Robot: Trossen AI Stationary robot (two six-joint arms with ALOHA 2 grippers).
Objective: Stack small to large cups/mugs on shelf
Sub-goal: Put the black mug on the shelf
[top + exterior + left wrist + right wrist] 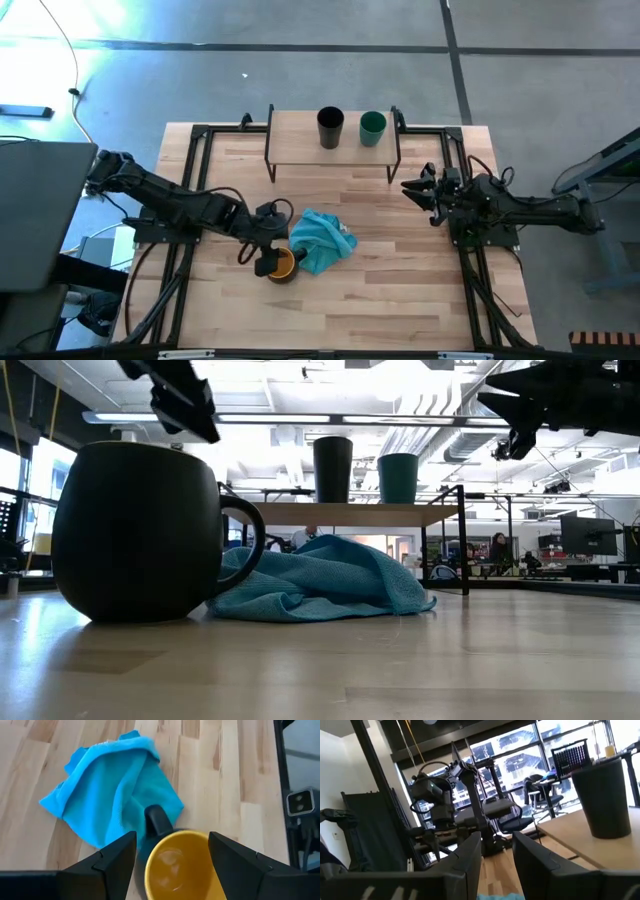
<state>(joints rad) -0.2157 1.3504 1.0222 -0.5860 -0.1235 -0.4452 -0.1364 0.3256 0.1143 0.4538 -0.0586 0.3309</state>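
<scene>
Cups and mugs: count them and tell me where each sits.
3. The black cup and green cup stand on the shelf; the mug stands on the table beside the cloth.

The left dark six-joint arm reaches in from nine o'clock toward the table's middle, bent at the elbow, and its two-finger left gripper (272, 262) points down toward six o'clock with its two dark fingers (112, 857) about half open and nothing between their tips. The right dark six-joint arm lies stretched in from three o'clock, raised off the table. Its two-finger right gripper (413, 187) points toward nine o'clock, the fingers (465, 857) parted by a narrow gap and holding nothing.
</scene>
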